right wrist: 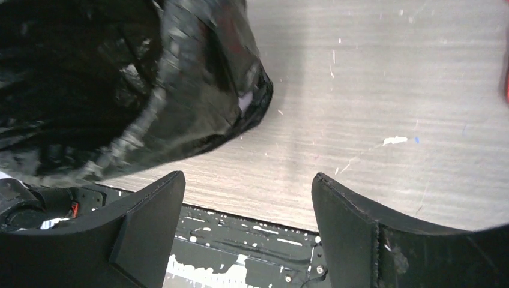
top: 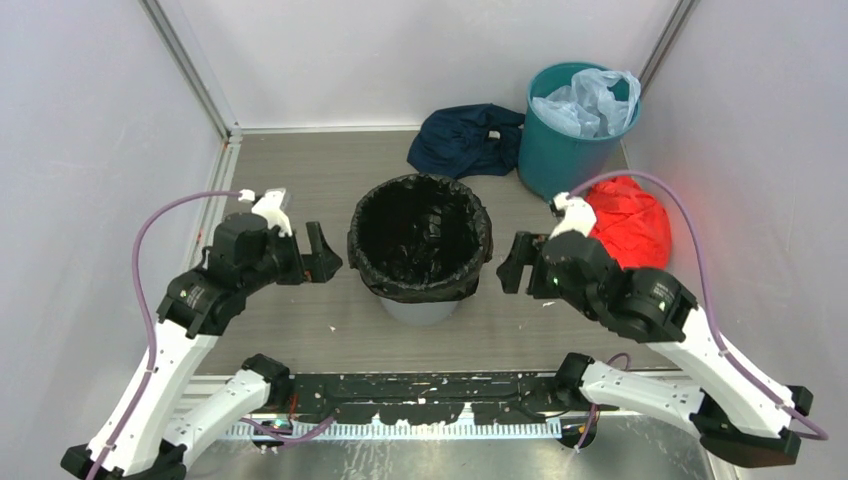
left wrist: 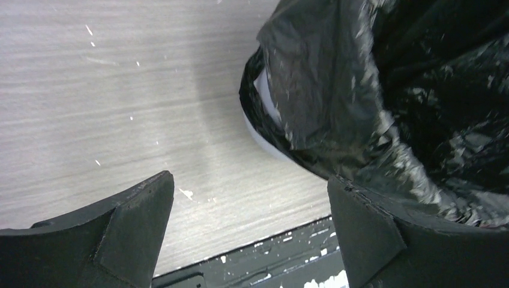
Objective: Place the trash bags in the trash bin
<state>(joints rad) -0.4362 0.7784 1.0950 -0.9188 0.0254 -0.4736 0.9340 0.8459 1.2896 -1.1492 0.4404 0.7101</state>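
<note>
The glossy black trash bag (top: 420, 235) lines the light grey trash bin (top: 422, 310) in the middle of the table, its edge folded over the rim. The bag also shows in the left wrist view (left wrist: 384, 90) and in the right wrist view (right wrist: 120, 78). A strip of the bin's pale wall (left wrist: 264, 102) shows under the bag's fold. My left gripper (top: 322, 262) is open and empty just left of the bin. My right gripper (top: 512, 262) is open and empty just right of the bin. Neither touches the bag.
A teal-green bin (top: 570, 150) with a pale blue plastic bag (top: 590, 100) stands at the back right. A dark navy cloth (top: 465, 140) lies behind the grey bin. A red cloth bundle (top: 630, 220) lies beside the right arm. White walls close in both sides.
</note>
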